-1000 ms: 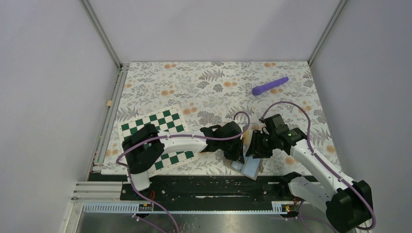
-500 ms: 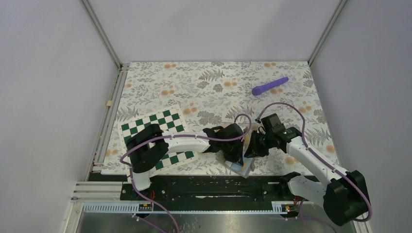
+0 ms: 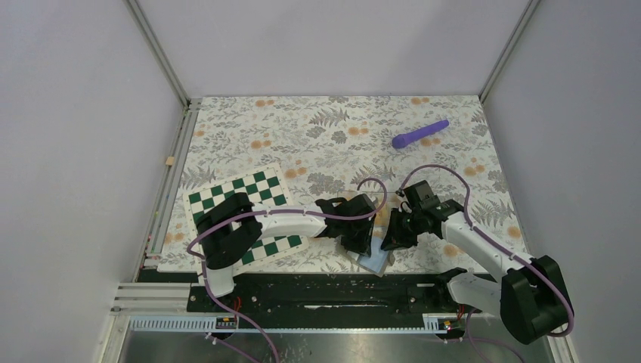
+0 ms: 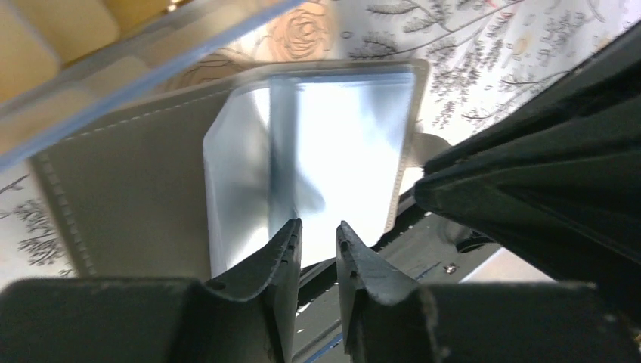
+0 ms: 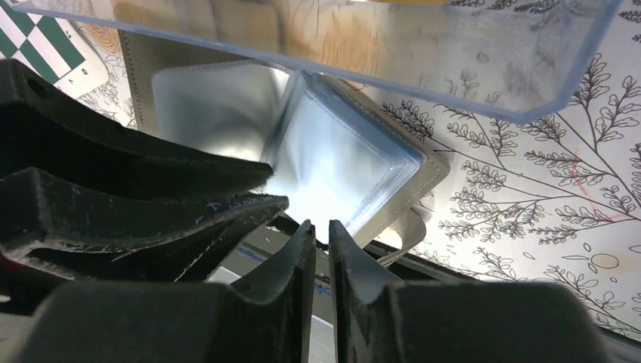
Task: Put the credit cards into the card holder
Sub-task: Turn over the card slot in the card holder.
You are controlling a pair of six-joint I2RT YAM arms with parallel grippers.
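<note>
The grey card holder (image 3: 373,261) lies open at the table's near edge, its clear sleeves (image 4: 332,144) showing; it also shows in the right wrist view (image 5: 344,162). Orange-yellow credit cards (image 4: 53,30) lie in a clear plastic tray (image 5: 453,68) just beyond it. My left gripper (image 4: 318,227) hovers over the sleeves' near edge, jaws a narrow gap apart with nothing seen between them. My right gripper (image 5: 322,224) is closed at the near corner of a raised sleeve. In the top view the left gripper (image 3: 358,236) and the right gripper (image 3: 394,234) meet over the holder.
A green-and-white chessboard (image 3: 243,204) lies under the left arm. A purple rod (image 3: 420,134) lies at the far right. The black base rail (image 3: 325,291) runs right below the holder.
The card holder has shifted left along the near edge. My right gripper has barely moved, like the left gripper.
</note>
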